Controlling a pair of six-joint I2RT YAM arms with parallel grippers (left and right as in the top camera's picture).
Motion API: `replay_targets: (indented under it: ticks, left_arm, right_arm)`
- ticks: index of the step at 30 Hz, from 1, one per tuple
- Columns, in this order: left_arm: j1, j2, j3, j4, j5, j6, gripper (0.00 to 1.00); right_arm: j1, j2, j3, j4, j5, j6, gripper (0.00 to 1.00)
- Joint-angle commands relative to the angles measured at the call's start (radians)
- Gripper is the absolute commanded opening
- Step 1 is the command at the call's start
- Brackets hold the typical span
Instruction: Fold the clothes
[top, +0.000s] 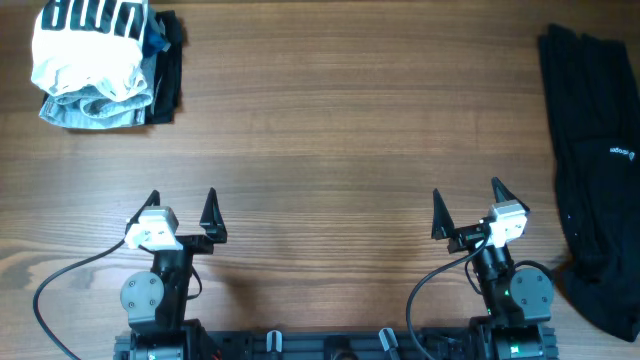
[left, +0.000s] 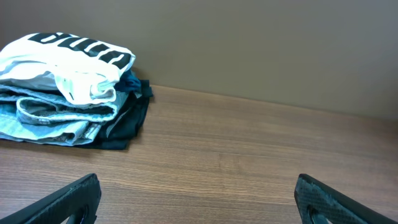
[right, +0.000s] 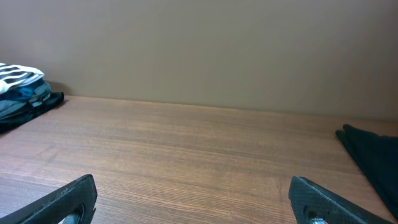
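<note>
A stack of folded clothes (top: 100, 62) lies at the far left corner, a white garment with black stripes on top, then grey-blue and black ones; it also shows in the left wrist view (left: 68, 87) and small in the right wrist view (right: 22, 93). An unfolded black garment (top: 595, 170) lies spread along the right edge and shows in the right wrist view (right: 373, 152). My left gripper (top: 182, 205) is open and empty near the front left, as its wrist view (left: 199, 199) shows. My right gripper (top: 468, 200) is open and empty near the front right (right: 193, 199).
The wooden table (top: 340, 140) spans the whole view. Cables (top: 60, 285) run from both arm bases at the front edge. A plain wall stands behind the table's far edge.
</note>
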Motion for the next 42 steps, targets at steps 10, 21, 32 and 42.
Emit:
replay_targets:
  ticks: [10, 21, 32, 42]
  left_arm:
    - [0.005, -0.007, -0.005, -0.004, -0.009, -0.006, 1.0]
    - [0.005, 0.028, 0.033, 0.017, 0.179, -0.066, 1.0]
    - [0.005, 0.773, 0.581, -0.097, 0.206, -0.055, 1.0]
    - [0.005, 1.305, 1.126, -0.687, 0.301, -0.055, 1.0]
  right_arm:
    - [-0.002, -0.003, -0.001, 0.0, 0.032, -0.127, 1.0]
    - [-0.002, -0.003, 0.061, 0.104, 0.032, 0.119, 1.0]
    - [-0.002, 0.675, 0.707, -0.05, 0.233, -0.021, 1.0]
    - [-0.058, 1.493, 1.377, -0.505, 0.033, -0.02, 1.0]
